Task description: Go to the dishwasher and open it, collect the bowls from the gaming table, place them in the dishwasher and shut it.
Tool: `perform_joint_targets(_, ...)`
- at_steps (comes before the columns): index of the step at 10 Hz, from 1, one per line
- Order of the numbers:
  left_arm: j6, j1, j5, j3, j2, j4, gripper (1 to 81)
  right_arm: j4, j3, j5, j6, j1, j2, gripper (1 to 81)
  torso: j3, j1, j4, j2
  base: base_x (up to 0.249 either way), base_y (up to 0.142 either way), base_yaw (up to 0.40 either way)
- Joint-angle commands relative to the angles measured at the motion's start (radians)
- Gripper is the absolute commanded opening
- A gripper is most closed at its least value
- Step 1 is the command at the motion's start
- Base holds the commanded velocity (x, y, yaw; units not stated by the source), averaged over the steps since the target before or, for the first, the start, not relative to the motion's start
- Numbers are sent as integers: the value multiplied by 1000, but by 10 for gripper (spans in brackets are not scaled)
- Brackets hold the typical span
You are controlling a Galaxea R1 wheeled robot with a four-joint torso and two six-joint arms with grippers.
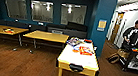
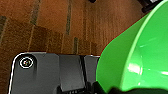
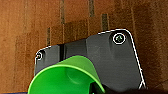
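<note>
Head view: long narrow white-topped gaming table with the plain yellow edge [image 1: 79, 59] is ahead of me and slightly right, colourful flat board-game boxes [image 1: 86, 51] on it, something small and orange [image 1: 75, 50] beside them, too blurred to call a bowl. Plain yellow-wood tables [image 1: 46, 36] further back on my left, a person [image 1: 133, 35] by a cart off to my right. Left wrist view: wide bright green plastic bowl [image 2: 140, 55] sits right at my left gripper [image 2: 100, 87], rim up against the wrist plate, brown wood floor [image 2: 50, 27] below. I read it as carried, but I can't tell how the fingers stand, so no call on clamped or loose. Right wrist view: smaller bright green plastic bowl [image 3: 66, 77] close in at my right gripper [image 3: 97, 88], same floor under it, fingers not readable either. Dishwasher isn't in front of me. My judgement: collection step mostly done, two green bowls with me, now in transit. Next move calls for keeping both wrists level while driving so neither bowl tips out, and checking whether that orange item on the table is the remaining bowl.
</note>
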Motion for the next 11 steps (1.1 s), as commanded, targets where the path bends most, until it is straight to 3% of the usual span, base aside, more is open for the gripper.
perform_joint_targets(1,-1,-62,29,-3,-9,43,10,-17,-1,-32,-2,54,-10,10,49,1,0,0,0,0,0)
perform_joint_targets(2,-1,-51,29,-17,0,59,10,-20,-15,-32,-2,54,0,10,19,1,0,0,0,0,0)
perform_joint_targets(3,-1,-36,27,-31,10,63,10,-28,-35,-32,0,51,13,10,28,1,0,-1,0,0,0)
perform_joint_targets(5,-3,-4,-33,-122,51,79,10,-55,-82,-35,-7,43,53,10,33,1,0,-2,0,0,0)
perform_joint_targets(9,-1,39,-59,-253,117,94,10,-82,-219,-38,-8,19,128,10,34,1,0,-2,0,0,0)
perform_joint_targets(11,-3,48,-80,-299,142,99,10,-80,-221,-38,-8,17,133,10,34,1,0,-2,0,0,0)
